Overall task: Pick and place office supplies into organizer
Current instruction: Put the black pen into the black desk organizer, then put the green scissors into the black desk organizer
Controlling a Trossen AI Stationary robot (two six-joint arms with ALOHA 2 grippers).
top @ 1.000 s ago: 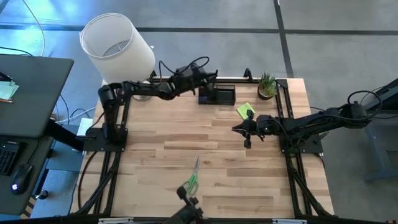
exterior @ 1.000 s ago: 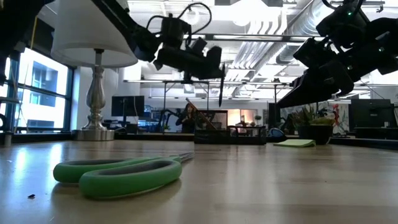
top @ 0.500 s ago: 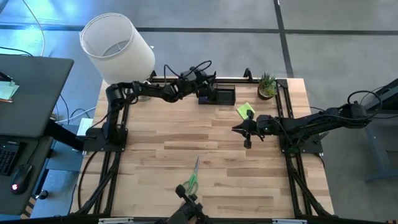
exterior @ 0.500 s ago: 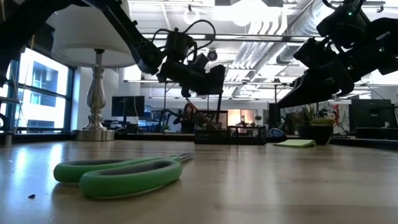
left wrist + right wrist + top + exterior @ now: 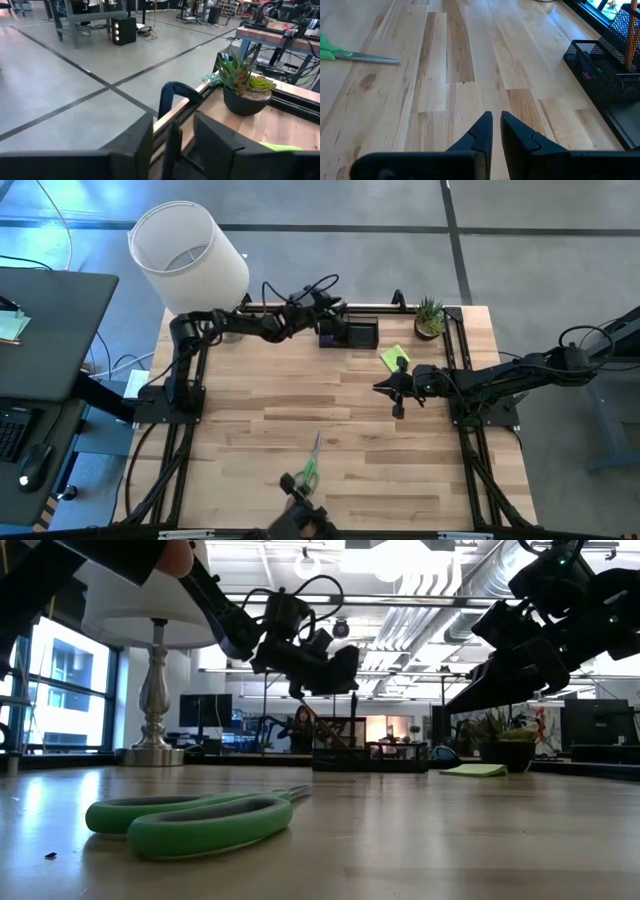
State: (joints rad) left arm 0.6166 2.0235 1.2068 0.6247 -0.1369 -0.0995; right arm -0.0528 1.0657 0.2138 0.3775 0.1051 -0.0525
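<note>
Pretty clearly a robotics lab set up in an open-plan industrial office space. You've got a light butcher-block wooden desk bolted into a black metal frame, sitting on a grey polished concrete floor with dark seam lines. Exposed silver ceiling ducts and strip lights overhead, more workbenches with monitors in the background, plus a black side desk with a keyboard next to the rig
</note>
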